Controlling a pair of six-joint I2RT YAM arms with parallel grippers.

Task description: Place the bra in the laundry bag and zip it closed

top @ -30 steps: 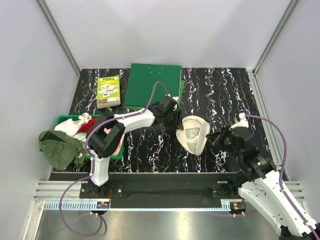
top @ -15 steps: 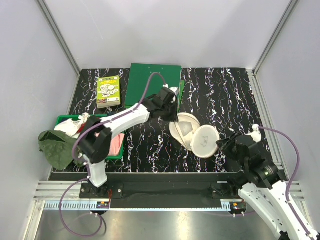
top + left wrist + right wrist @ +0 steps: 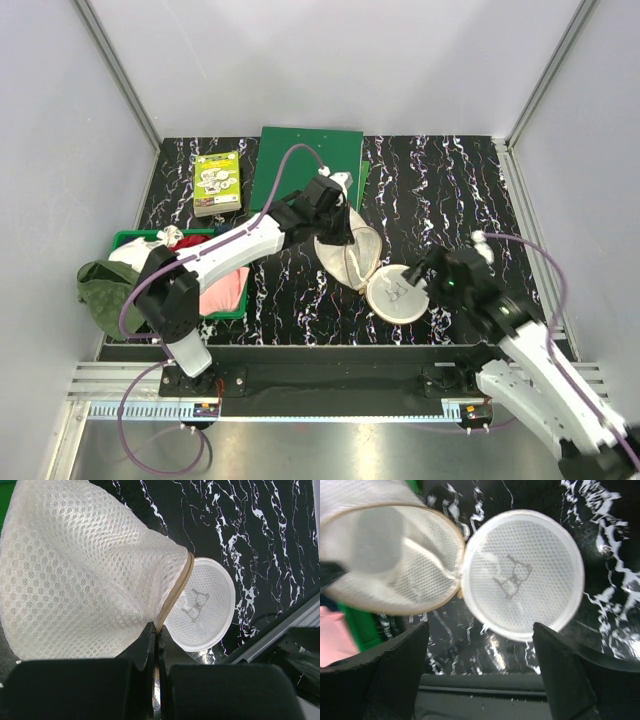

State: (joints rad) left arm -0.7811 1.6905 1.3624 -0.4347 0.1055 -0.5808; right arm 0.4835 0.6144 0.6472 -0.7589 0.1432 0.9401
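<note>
The laundry bag lies unzipped on the black marbled table. Its mesh half [image 3: 350,258] [image 3: 85,580] [image 3: 390,565] is lifted and tilted. Its flat half with the small bra print [image 3: 397,293] [image 3: 202,605] [image 3: 520,575] rests on the table. My left gripper [image 3: 338,232] [image 3: 156,630] is shut on the tan zip rim of the mesh half. My right gripper [image 3: 420,283] [image 3: 480,665] hovers open over the right edge of the printed half, with nothing between its fingers. The pink bra [image 3: 222,290] [image 3: 332,645] lies in the green basket [image 3: 135,240] at the left.
An olive-green garment [image 3: 115,295] hangs over the basket's left rim, with a red cloth [image 3: 185,243] and white cloth inside. A green board [image 3: 305,170] and a yellow-green booklet [image 3: 217,183] lie at the back. The table's front rail runs just below the bag.
My right gripper let go of the bag and opened, pulled back, then came in again. The printed half dropped flat. My left gripper shut on the zip rim and drew the bag leftward.
</note>
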